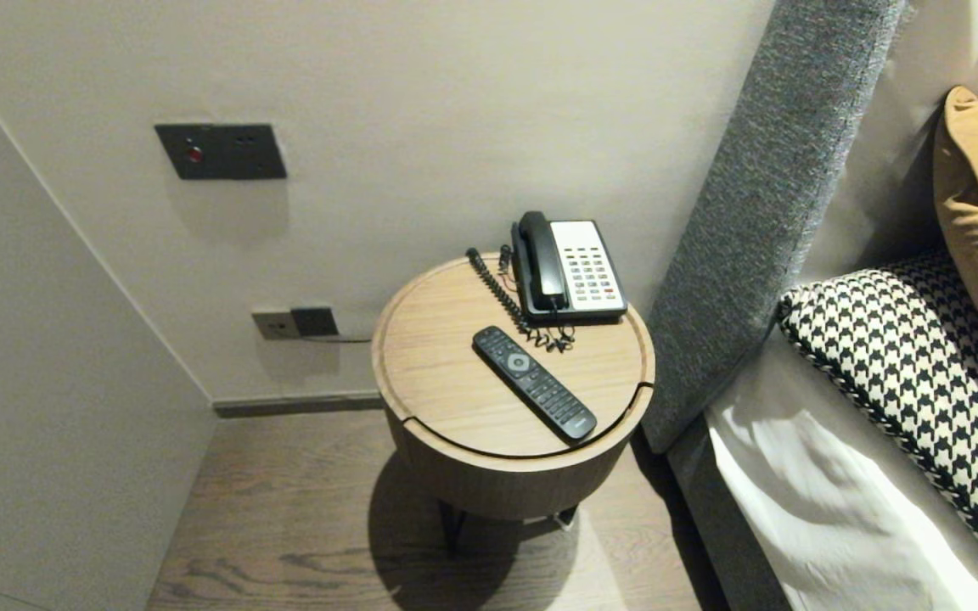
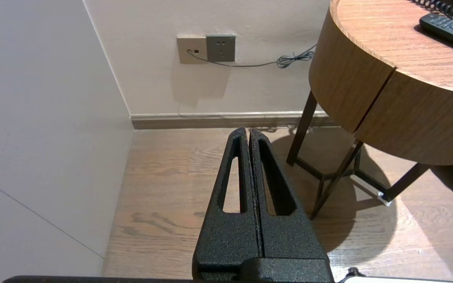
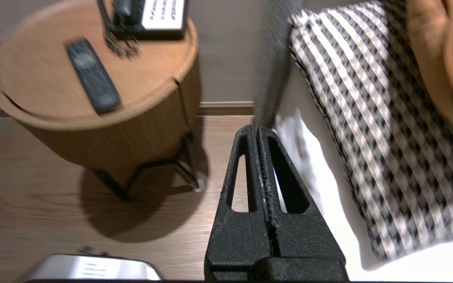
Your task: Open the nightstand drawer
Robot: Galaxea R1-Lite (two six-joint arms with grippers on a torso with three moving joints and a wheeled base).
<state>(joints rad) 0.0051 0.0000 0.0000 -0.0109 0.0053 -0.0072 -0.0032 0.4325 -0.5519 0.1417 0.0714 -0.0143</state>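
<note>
Here, right claw [image 3: 258, 127] clenched, empty, btwn round table [image 3: 144, 118] & bed [image 3: 321, 169], left claw [image 2: 248, 131] clenched, empty, parked low

A slim black remote [image 1: 534, 383] lies flat, buttons up, on the round wooden tabletop [image 1: 438, 369]. It runs slantwise from just beside the phone [image 1: 570, 270] out to the front rim.

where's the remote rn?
Head view: the remote lies flat on the round side table, diagonal across its middle toward the front edge, just in front of the phone and its coiled cord, left of the bed.
</note>
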